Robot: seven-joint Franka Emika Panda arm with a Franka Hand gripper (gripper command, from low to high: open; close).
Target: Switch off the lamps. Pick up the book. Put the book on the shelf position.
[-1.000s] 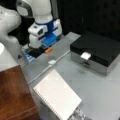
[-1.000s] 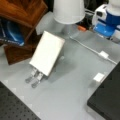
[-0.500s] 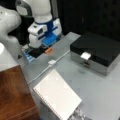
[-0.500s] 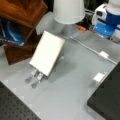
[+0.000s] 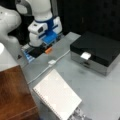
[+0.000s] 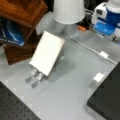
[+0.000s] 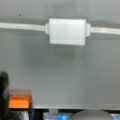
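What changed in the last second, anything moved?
The gripper has begun to open. In a front view the robot arm's blue-and-white head sits at nearly the same spot at the table's far edge, nothing taken hold of or let go. The book leans on its metal stand as before; the wooden block, black-topped box, inline cord switch and white lampshade are unmoved.

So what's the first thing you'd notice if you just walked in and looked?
Probably the big white book, propped up tilted on a metal rack in the middle of the grey table. Then the white and blue robot arm at a front view's top, and the black-topped box at its right.
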